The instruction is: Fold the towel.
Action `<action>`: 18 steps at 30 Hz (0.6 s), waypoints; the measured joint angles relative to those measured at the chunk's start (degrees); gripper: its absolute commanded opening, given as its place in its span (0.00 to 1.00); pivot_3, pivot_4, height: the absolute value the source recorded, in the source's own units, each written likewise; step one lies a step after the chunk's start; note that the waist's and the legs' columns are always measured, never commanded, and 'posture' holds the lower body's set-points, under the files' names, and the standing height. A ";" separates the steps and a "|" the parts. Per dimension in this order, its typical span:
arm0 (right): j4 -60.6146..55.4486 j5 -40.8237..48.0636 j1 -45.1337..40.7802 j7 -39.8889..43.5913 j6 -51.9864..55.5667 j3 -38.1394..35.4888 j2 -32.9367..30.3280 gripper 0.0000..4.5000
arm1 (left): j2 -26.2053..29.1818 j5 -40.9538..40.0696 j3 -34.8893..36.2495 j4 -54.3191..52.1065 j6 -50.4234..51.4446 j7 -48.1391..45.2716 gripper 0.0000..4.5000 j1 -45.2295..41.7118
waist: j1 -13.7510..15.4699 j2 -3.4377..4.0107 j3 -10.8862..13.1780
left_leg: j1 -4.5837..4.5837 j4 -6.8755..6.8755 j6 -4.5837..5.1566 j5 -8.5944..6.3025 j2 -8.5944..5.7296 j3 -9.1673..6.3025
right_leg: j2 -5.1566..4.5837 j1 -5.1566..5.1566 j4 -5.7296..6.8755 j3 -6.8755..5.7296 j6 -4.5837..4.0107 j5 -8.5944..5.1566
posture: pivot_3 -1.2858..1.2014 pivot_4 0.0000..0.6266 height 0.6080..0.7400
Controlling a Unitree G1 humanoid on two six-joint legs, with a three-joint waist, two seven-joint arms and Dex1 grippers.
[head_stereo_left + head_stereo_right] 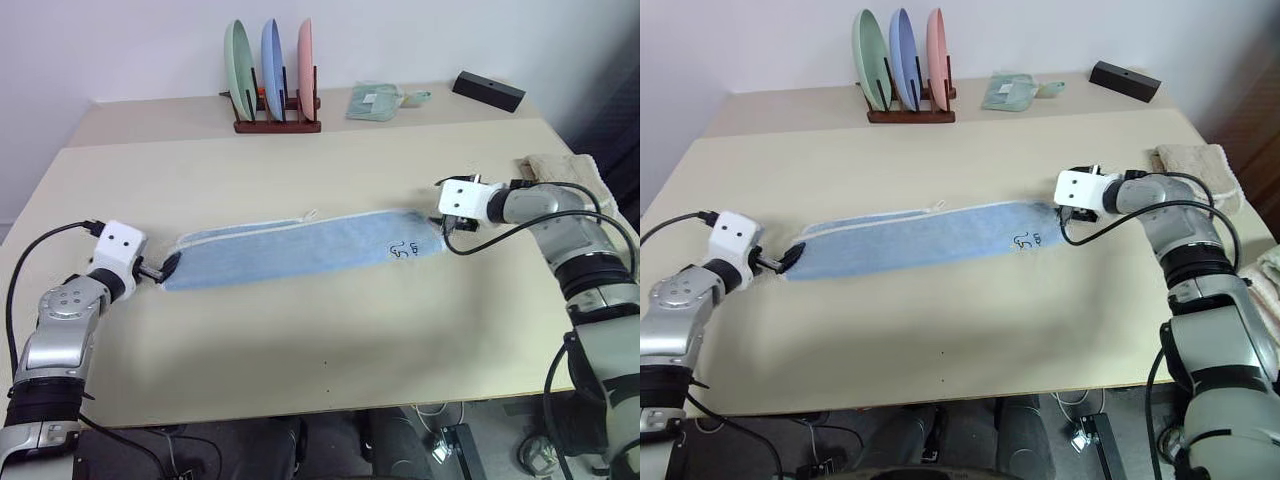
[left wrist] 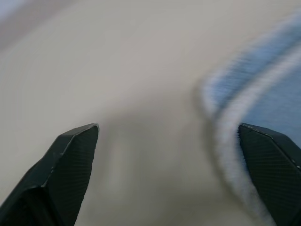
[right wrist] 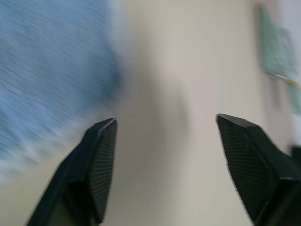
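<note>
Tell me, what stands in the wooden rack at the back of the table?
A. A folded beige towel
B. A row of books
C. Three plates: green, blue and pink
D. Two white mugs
C. The wooden rack holds a green plate, a blue plate and a pink plate on edge, side by side.

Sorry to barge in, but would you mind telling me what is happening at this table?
The robot is folding a light blue towel, which lies as a long folded strip across the table. The left gripper and right gripper sit at its opposite ends, both open and holding nothing. A plate rack stands at the far edge.
</note>
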 measured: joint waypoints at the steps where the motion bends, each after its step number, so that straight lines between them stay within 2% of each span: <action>1: -1.14 0.17 0.68 -0.45 0.29 -0.82 -0.27 0.76 | -0.80 -0.35 0.68 -0.28 -0.08 0.81 1.00 0.01 | 0.02 0.00 0.00 | 0.00 0.00 0.00 0.00 0.00 0.00 | 0.00 0.00 0.00 0.00 0.00 0.00 | 0.52 0.24 0.90; 2: -3.58 1.74 2.33 -0.10 2.07 -2.36 -0.56 0.76 | -1.80 -0.64 1.27 -1.20 -0.22 1.73 1.00 0.05 | 0.03 -0.01 -0.01 | -0.02 0.01 0.00 0.00 0.00 0.00 | 0.00 0.00 -0.01 0.00 0.01 0.00 | 0.52 0.24 0.90; 3: -7.49 5.08 5.14 1.20 5.61 -5.12 -0.67 0.88 | -3.07 -1.14 2.23 -3.17 -0.43 2.68 1.00 0.48 | 0.17 -0.05 -0.03 | -0.06 0.02 0.00 0.00 0.03 -0.01 | 0.00 0.01 -0.04 0.00 0.02 0.01 | 0.52 0.24 0.90; 5: -17.58 14.26 12.51 5.12 16.61 -11.81 -0.71 0.99 | -4.73 -2.24 3.80 -8.19 -0.64 4.08 1.00 1.83 | 0.51 -0.09 -0.04 | -0.11 0.02 0.04 -0.03 0.04 -0.05 | -0.01 0.03 -0.10 -0.02 0.06 0.03 | 0.52 0.24 0.90; 9: -37.26 29.42 24.91 9.15 39.55 -21.51 -0.91 0.99 | -5.05 -3.07 4.10 -15.34 -0.55 3.40 1.00 3.66 | 0.93 -0.06 -0.09 | 0.01 0.08 0.05 -0.04 0.09 0.03 | -0.03 0.12 -0.09 0.04 0.03 0.10 | 0.52 0.24 0.90; 11: -46.12 35.82 31.16 10.29 49.23 -24.01 -0.84 0.99 | -5.01 -2.95 2.62 -17.57 -0.36 2.28 1.00 4.79 | 1.08 -0.05 -0.11 | 0.09 0.07 0.05 -0.04 0.15 0.07 | 0.02 0.18 -0.09 0.06 -0.02 0.13 | 0.52 0.24 0.90; 15: -58.52 47.02 39.21 6.77 65.34 -28.83 3.07 0.99 | -4.54 -1.40 0.28 -18.40 2.12 1.56 1.00 6.18 | 1.32 -0.05 -0.11 | 0.12 0.08 0.04 -0.03 0.25 0.15 | 0.14 0.17 -0.08 0.13 -0.12 0.24 | 0.52 0.24 0.90; 18: -62.91 53.84 40.51 1.18 74.88 -33.00 7.35 0.99 | -3.85 0.20 0.34 -16.56 3.51 2.98 1.00 6.10 | 1.43 -0.07 -0.12 | 0.11 0.10 0.02 -0.02 0.26 0.15 | 0.18 0.16 -0.09 0.13 -0.13 0.31 | 0.52 0.24 0.90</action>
